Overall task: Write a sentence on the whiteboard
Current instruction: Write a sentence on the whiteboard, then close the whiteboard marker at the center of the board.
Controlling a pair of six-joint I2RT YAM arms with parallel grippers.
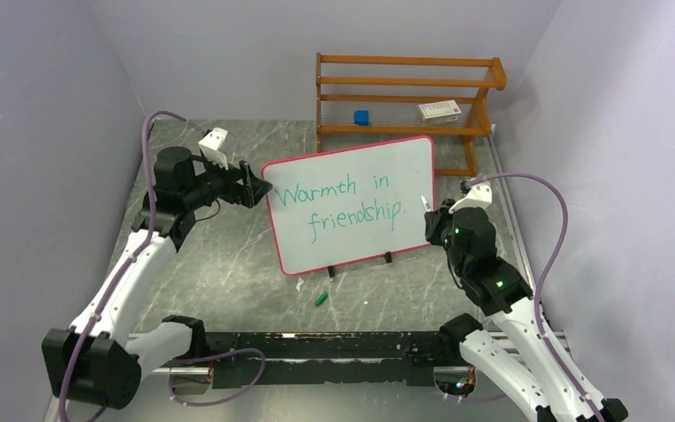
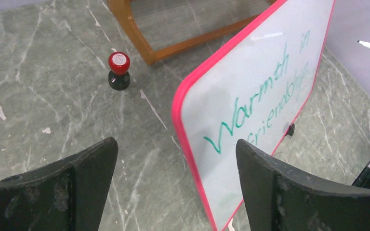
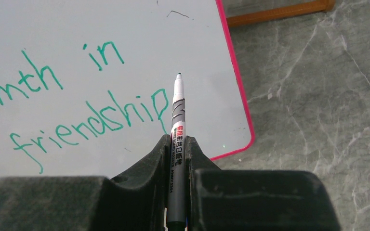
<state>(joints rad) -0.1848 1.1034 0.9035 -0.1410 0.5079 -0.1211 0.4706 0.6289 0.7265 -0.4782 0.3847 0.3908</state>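
From the overhead view, the whiteboard (image 1: 352,242) is seen propped on its small black feet at the middle of the table (image 1: 228,264), in front of a wooden rack (image 1: 404,83), and "Warmth in friendship." is read across it in green, full stop included, so the writing is judged done, with little left beyond perhaps putting the pen away. The left gripper (image 1: 255,186) is seen at the board's left edge and the right gripper (image 1: 431,211) at its right edge, while a small green piece (image 1: 321,299), possibly a cap, is spotted on the table below the board. Over to the left wrist: the jaws are shown spread wide, the pink frame standing between them and touched by neither, and a red-topped stamp (image 2: 119,70), hidden from above, is revealed behind the board. On the right wrist, a marker (image 3: 178,110) is shown clamped between closed fingers, uncapped, its tip hovering just right of the last word, whether lifted or touching cannot be told.
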